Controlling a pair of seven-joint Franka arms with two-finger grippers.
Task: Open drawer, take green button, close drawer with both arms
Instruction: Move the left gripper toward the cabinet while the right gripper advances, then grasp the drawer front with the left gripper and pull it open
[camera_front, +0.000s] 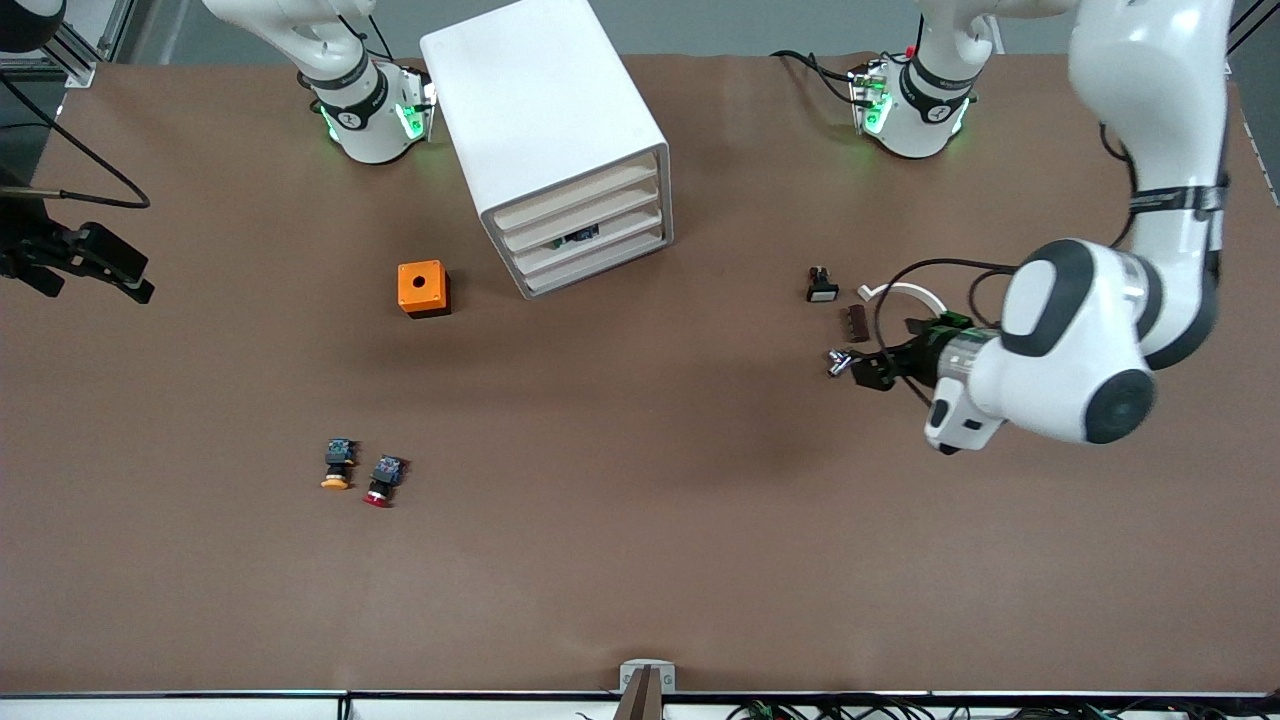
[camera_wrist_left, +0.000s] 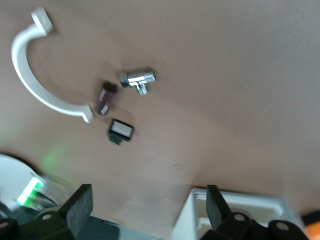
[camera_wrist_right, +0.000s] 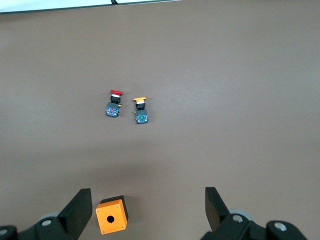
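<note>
Four drawers are stacked in one white cabinet (camera_front: 545, 120), all shut; through the third drawer (camera_front: 590, 238) a small dark part, perhaps the button, is glimpsed. Two other buttons, orange-capped (camera_front: 338, 464) and red-capped (camera_front: 384, 480), lie nearer the camera. The left gripper (camera_wrist_left: 146, 206) and right gripper (camera_wrist_right: 146, 206) are both spread, empty.

Brown bench (camera_front: 640, 560). Orange box (camera_front: 423, 288) with a round hole on top sits beside the cabinet, toward the right arm's end. Nearer the front camera: orange-capped button (camera_front: 338, 465) and red-capped button (camera_front: 383, 480) lie just beside each other, caps pointing toward the camera. Toward the left arm's end, a cluster: white-faced black switch (camera_front: 821, 285), dark brown block (camera_front: 858, 321), curved white plastic clamp (camera_front: 903, 292), chrome fitting (camera_front: 838, 361). All near each other, none visibly touching.
</note>
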